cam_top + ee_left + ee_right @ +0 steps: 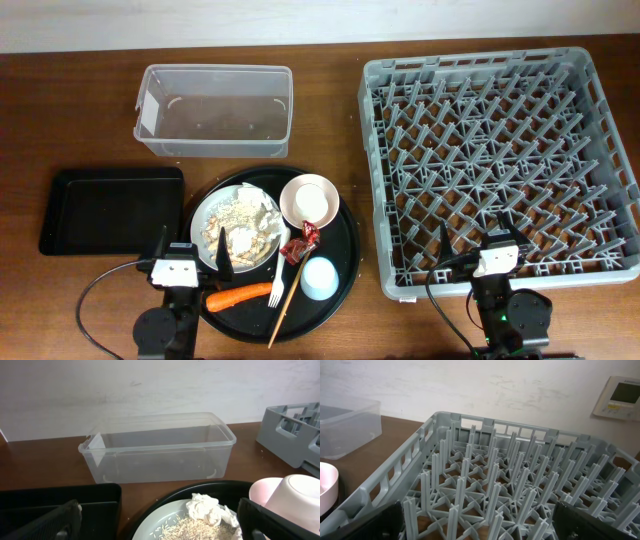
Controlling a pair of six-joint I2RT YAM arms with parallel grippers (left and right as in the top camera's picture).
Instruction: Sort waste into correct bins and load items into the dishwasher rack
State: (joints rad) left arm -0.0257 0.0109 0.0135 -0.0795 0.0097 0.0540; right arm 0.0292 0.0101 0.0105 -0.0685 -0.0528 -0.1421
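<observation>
First, far on the left, we see the shallow black tray (110,208) lying flat on the brown table (330,60). Behind it, a bit to the right, stands the clear tub (215,110).

Next comes the left gripper (191,250). It sits at the near left edge of the big round black tray (345,250). Its two fingers are spread wide and hold nothing.

On the round tray we see the white plate (205,235), with rice scraps (225,215) and a crumpled napkin (245,240) on it. The orange carrot (240,296) lies near the front. Beside it are the white fork (277,290) and the thin chopstick (276,330). The pink bowl (309,200) stands at the back. The red foil wrapper (300,243) lies between the bowl and the light blue cup (320,277).

On the right is the big grey rack (495,160), well apart from the bins. The right gripper (482,243) is at its near edge, fingers wide apart, with nothing between them.
</observation>
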